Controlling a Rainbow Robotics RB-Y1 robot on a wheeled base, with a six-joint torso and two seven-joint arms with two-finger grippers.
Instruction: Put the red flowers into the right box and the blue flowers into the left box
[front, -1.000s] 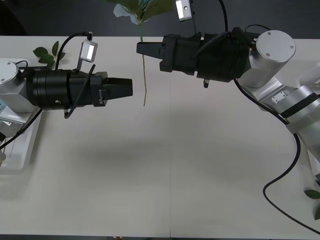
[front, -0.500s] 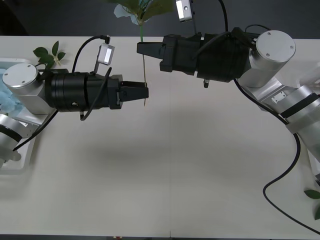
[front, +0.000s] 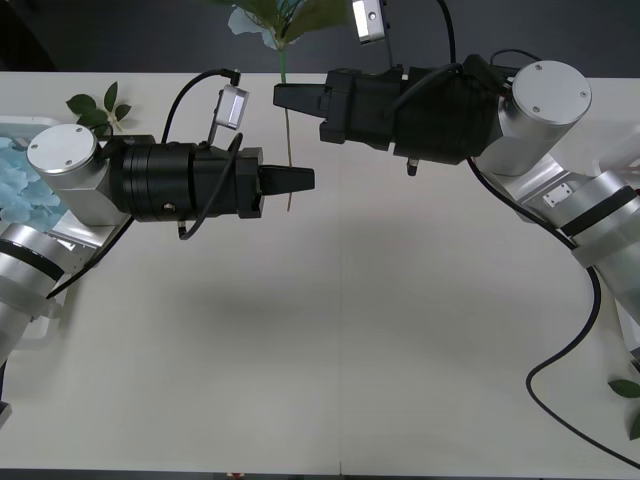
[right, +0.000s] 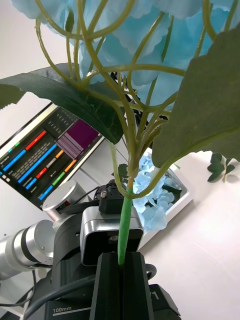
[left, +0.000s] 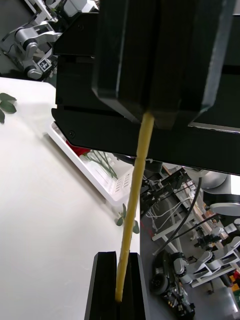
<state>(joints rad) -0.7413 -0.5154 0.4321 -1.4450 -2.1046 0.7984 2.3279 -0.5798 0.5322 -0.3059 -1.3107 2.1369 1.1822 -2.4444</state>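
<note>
Blue hydrangea stem, upper centre, clamped by right gripper and left gripper; right should release only once left's grasp is firm.

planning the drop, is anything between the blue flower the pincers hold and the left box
Nothing visible blocks it. The blue flower hangs above the table, its stem clamped by the right pincer and the left pincer. Toward the left box lies bare table; the left arm itself reaches over from that side.
</note>
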